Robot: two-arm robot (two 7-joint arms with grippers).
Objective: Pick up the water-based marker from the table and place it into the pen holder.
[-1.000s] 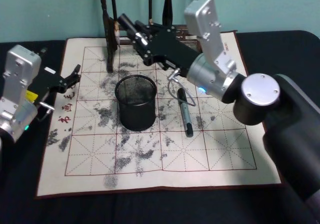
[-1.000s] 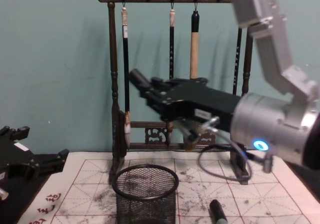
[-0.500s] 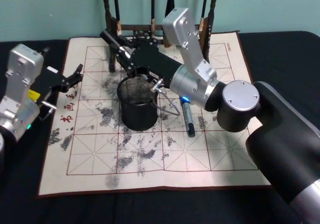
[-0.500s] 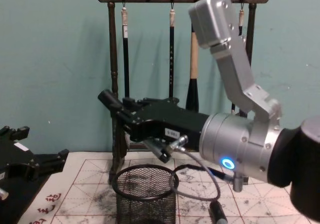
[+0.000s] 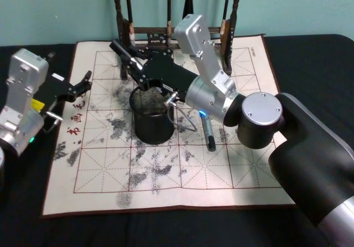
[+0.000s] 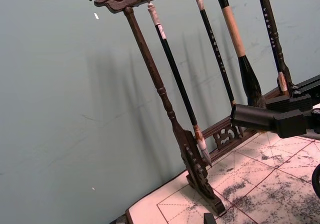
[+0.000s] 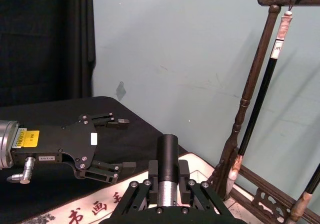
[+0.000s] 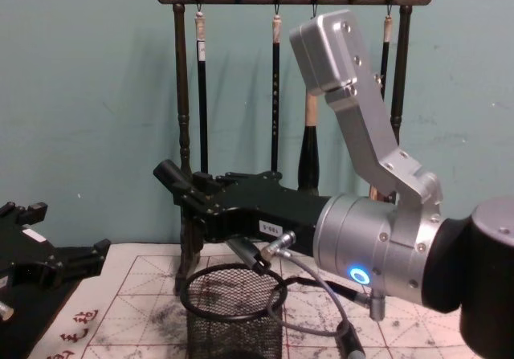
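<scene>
Logged one marker (image 5: 208,133) flat on the table (image 5: 166,230), on the cream mat just right of the pen holder (image 5: 149,130) and not touching it. Long axis near-to-far, dark near end toward the robot, far end tucked under the right arm. Spotted one end of it at the chest view's lower edge. Found a black-capped pen (image 7: 168,151) with a silver-grey barrel clamped in the right gripper (image 5: 130,58), fingers (image 7: 152,179) closed against both sides of the barrel. Held tilted steeply, cap end up, long axis aimed far and left, cap sticking out past the fingertips toward the left post of the brush rack (image 8: 182,94). Hanging above the pen holder's far-left side, clear of the rim. Checked the pen holder: upright, mouth partly covered by the arm from the head camera, visible inside bare mesh. Noted several brushes (image 8: 275,94) hanging from the rack's top rail, tips down. Noted a grey cable (image 5: 188,122) looping from the right wrist down beside the holder. Marked the left gripper (image 5: 83,85) parked over the mat's left edge, fingers spread wide, gripping nothing.
</scene>
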